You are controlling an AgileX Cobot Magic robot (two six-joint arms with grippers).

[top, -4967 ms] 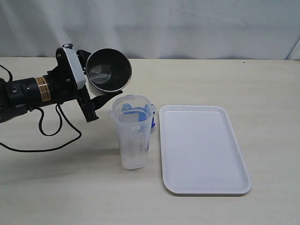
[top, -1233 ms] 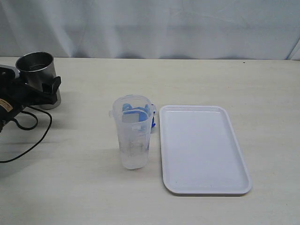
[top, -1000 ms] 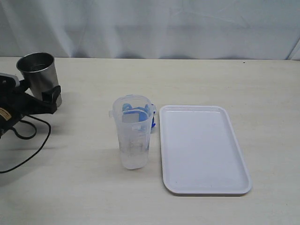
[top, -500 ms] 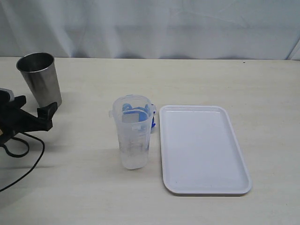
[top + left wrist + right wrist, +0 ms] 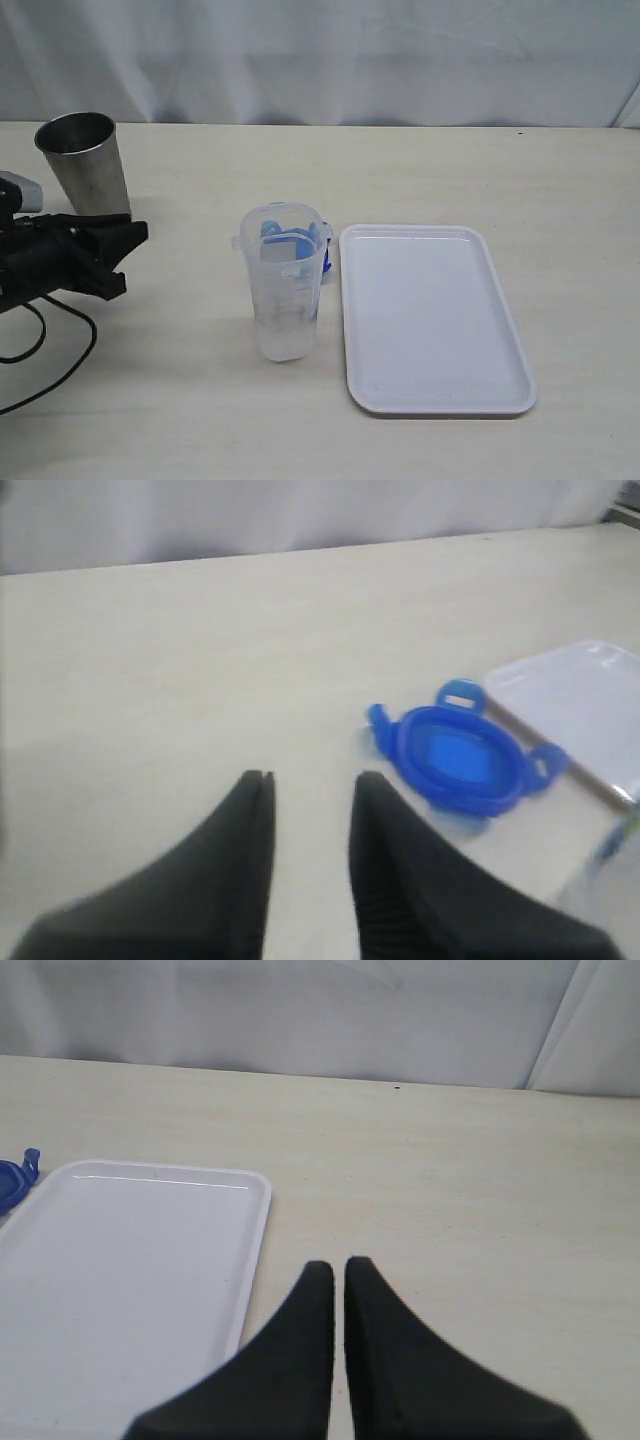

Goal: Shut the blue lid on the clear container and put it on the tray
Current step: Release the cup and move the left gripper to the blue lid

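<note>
Nearest the viewer, the tray point(image 5: 430, 320) lies flat and bare at 3 o'clock of the clear container point(image 5: 284, 285), which stands upright and uncapped just beside the tray's long edge. At 9 o'clock, well apart, the left gripper point(image 5: 130, 258) is held low with its jaws narrowly parted and nothing between them. The right gripper point(image 5: 332, 1265), seen only from its own wrist, is pressed closed and empty. The blue lid point(image 5: 455, 760) lies flat on the table just behind the container, at about 1 o'clock. The step in hand appears to be fetching it. The approach should pass behind the light, tippable container, and the jaws should pinch a protruding flap, since the flat body offers little purchase. Farthest, at 10 o'clock, stands a metal cup point(image 5: 85, 165), to be left alone.
</note>
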